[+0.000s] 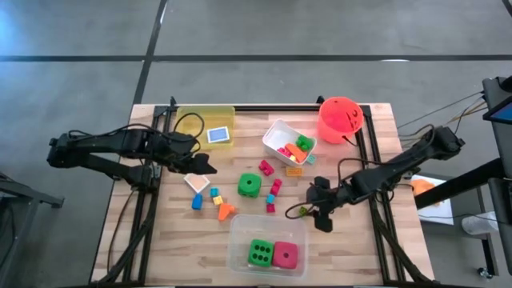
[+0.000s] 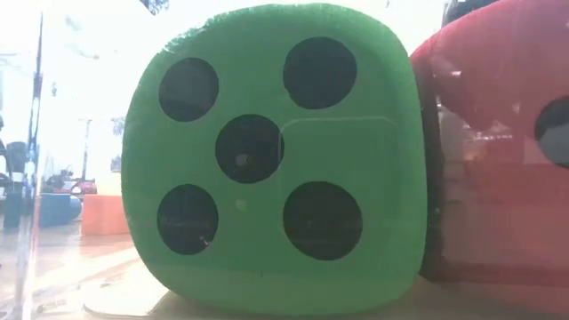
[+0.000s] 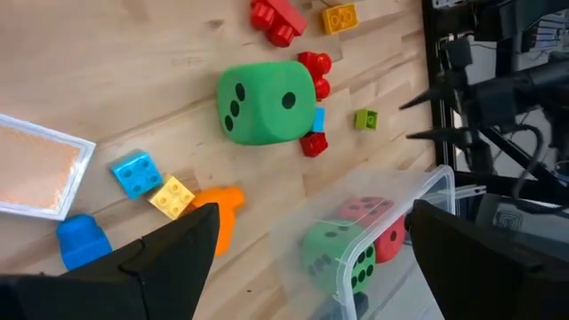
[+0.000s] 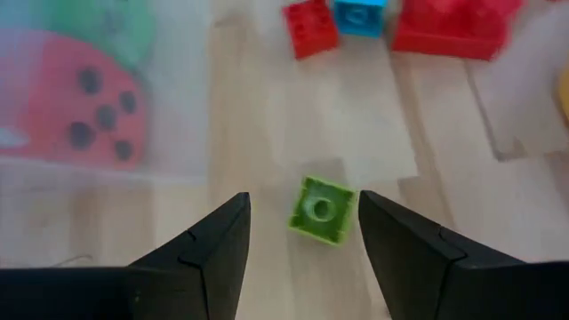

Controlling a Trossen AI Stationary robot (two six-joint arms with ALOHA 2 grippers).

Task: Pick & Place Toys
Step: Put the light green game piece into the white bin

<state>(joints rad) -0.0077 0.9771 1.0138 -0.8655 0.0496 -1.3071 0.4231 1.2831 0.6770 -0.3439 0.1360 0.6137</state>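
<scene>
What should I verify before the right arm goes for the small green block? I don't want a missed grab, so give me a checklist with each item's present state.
1. Right gripper fingers open: ok.
2. Small green block lined up with the gap between the fingers: ok, it sits just ahead of them.
3. Block free of neighbours: ok, the red blocks and blue block lie apart from it.
4. Fingers low enough to close on the block: not yet, they are still above it.
5. Clear tub out of the path: ok, it lies off to one side.
6. Left gripper clear of the right arm: ok, open over the beige tile.
</scene>
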